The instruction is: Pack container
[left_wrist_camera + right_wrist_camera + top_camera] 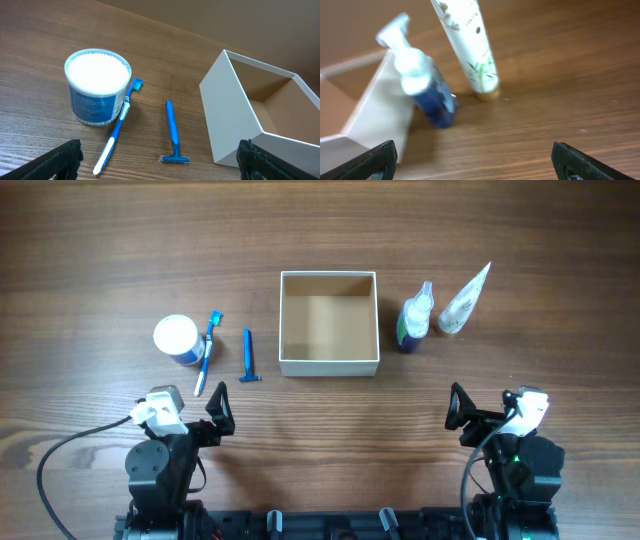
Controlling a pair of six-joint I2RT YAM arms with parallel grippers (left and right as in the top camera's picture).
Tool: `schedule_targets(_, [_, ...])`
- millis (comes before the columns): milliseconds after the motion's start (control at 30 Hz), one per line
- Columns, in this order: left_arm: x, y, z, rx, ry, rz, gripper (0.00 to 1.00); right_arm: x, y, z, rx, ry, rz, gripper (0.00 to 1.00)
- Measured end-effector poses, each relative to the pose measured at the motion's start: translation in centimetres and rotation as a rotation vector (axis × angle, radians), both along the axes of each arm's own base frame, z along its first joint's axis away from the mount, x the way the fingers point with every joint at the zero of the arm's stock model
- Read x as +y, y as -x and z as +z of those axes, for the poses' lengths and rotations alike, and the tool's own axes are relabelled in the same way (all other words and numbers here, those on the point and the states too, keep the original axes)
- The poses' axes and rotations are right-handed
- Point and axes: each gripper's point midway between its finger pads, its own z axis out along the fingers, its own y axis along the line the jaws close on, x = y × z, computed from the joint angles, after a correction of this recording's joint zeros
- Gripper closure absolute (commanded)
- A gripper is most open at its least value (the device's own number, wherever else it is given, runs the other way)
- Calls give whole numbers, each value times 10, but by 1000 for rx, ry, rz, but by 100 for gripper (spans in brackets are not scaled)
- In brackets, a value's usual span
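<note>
Centrally: container (329, 365), square, white-walled, tan inside, standing apart from razor (248, 355) and bottle (413, 322); left gripper (190, 412), right gripper (490, 415) spread wide, holding nothing.

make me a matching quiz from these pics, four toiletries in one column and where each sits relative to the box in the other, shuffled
Column one:
1. razor
2. white-lidded jar
3. pump bottle
4. tube

Column two (overhead view):
a. farthest right of the container
b. farthest left of it
c. nearest it on the left
d. nearest it on the right

Pairs: 1-c, 2-b, 3-d, 4-a
</note>
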Motion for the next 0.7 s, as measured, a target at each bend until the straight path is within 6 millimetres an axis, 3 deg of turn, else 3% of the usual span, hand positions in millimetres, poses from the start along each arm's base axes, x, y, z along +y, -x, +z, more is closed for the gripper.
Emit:
schedule_targets(167, [0,0,0,-1,0,0,0,30,1,41,-104,-92,153,0])
schedule_targets(200, [0,0,0,0,0,0,0,32,2,58,-131,-92,166,0])
schedule_targets(267, [0,0,0,-1,0,0,0,34,8,128,-218,-76,183,0])
schedule_targets(367, [0,0,0,0,0,0,0,34,7,183,-181,-59,187,0])
schedule_targets(433, [0,0,0,1,0,0,0,33,-2,196,-95,-51,190,0])
schedule_targets(500, [0,0,0,0,0,0,0,28,-33,214,73,-37,188,0])
schedule_targets(600, [0,0,-1,2,0,0,0,25,-56,210,268,-40,193,0])
schedule_targets(700, [0,0,0,0,0,0,0,40,-89,215,356,-99,302,0])
